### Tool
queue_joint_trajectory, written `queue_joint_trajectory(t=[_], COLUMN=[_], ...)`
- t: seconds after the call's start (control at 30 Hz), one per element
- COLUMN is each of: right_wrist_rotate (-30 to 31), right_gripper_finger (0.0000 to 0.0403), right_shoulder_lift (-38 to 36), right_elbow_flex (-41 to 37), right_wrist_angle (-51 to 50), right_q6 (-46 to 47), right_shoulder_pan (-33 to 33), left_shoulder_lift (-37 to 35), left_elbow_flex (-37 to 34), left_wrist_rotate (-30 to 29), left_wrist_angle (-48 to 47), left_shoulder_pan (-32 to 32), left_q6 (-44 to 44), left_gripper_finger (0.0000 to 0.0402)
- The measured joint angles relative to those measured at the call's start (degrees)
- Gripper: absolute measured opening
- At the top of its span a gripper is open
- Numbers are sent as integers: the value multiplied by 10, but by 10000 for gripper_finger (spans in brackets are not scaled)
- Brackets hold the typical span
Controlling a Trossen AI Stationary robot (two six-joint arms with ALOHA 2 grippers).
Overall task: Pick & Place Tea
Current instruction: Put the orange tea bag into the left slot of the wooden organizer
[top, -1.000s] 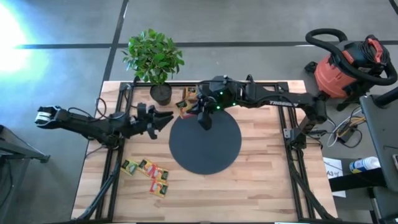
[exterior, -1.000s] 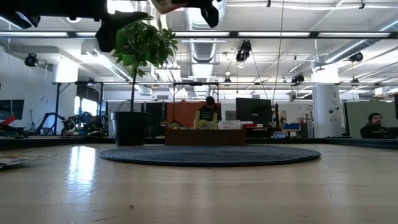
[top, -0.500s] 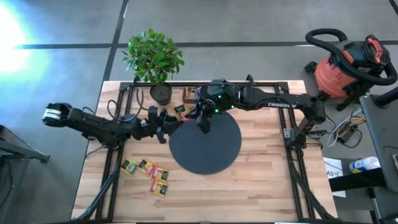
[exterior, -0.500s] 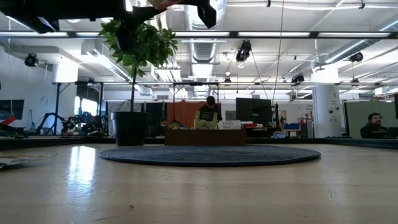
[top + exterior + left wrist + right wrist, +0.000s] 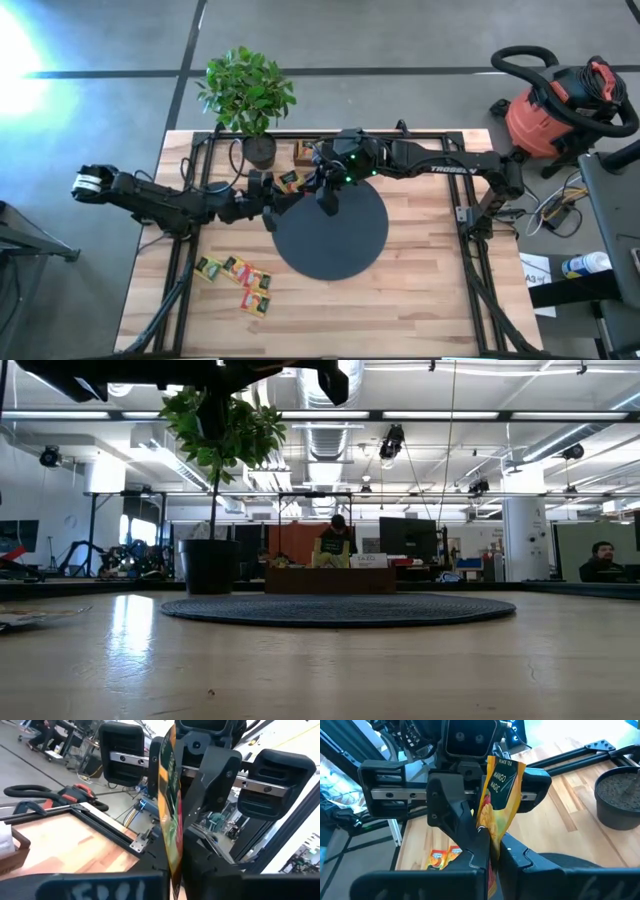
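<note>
Handover above the black disc's (image 5: pixel 330 227) rim: right jaws (image 5: pixel 492 851) pinch the Mango Magic tea sachet (image 5: pixel 499 795), left jaws (image 5: pixel 172 870) closed around it edge-on; release right only once left holds firm.

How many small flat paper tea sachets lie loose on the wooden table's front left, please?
4: a green sachet, a second sachet beside it, an orange-red sachet next, and a last sachet nearest the front edge. Overlaps may hide more.

Both arms (image 5: pixel 430 168) are finished in black, with white lettering printed along the right one; green lights glow at its wrist (image 5: pixel 347 172). Silver rails are bolted behind the dark fingers (image 5: pixel 457 815).
</note>
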Motion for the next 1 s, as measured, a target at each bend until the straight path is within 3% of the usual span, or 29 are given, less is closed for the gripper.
queue_joint_trajectory(t=[0.23, 0.33, 0.5, 0.67, 1.0], right_wrist_rotate=[-39, -76, -80, -105, -178], right_gripper_finger=[41, 72, 136, 182, 198], right_shoulder_lift=[-2, -5, -6, -8, 3], right_elbow_flex=[0, 0, 1, 25, 42], right_wrist_angle=[-29, -68, -119, -151, -184], right_q6=[13, 12, -32, -89, -80], right_shoulder_pan=[-5, -8, -13, -44, -82], left_shoulder_lift=[-3, -3, -3, 1, 52], left_elbow_flex=[-1, -1, -1, -2, 71], left_wrist_rotate=[1, 0, 9, 50, 79], left_wrist_angle=[-39, -48, -100, -135, -213], left_shoulder_pan=[1, 2, 2, 2, 8], left_q6=[-2, 0, 0, 4, 89], left_gripper_finger=[2, 1, 1, 1, 0])
